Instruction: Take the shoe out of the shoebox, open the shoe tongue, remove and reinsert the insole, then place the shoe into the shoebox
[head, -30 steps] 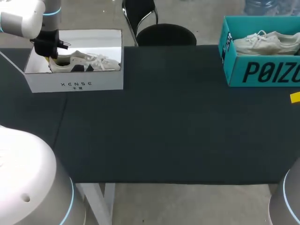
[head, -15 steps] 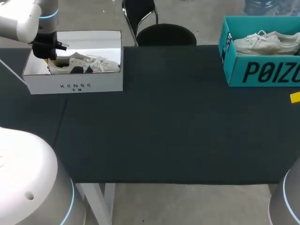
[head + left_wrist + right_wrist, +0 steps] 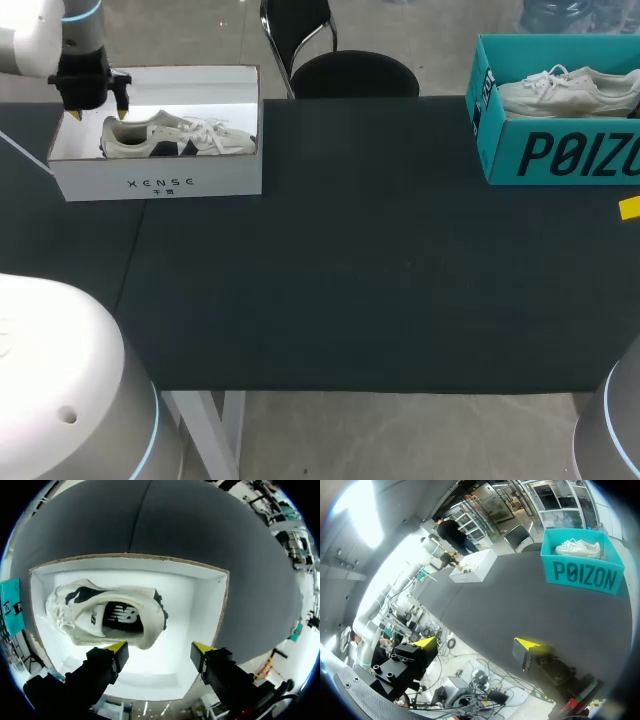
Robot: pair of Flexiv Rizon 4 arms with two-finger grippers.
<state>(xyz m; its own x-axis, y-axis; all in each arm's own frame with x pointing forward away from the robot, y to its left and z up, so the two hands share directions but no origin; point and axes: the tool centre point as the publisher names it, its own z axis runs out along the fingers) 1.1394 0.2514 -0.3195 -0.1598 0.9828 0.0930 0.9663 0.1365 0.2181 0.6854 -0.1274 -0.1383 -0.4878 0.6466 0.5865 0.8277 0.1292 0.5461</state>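
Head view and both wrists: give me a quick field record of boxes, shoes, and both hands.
table: dark tabletop
white shoebox: open, far left corner of the table
white shoe: sitting upright inside the white shoebox, insole in place
teal shoebox: open, far right corner
second shoe: pale sneaker resting in the teal shoebox
left hand: open, over the white shoebox at the shoe's heel end, nothing between its fingers
right hand: open and empty, off the table's right side, away from both boxes
task state: shoe put back in the box and released
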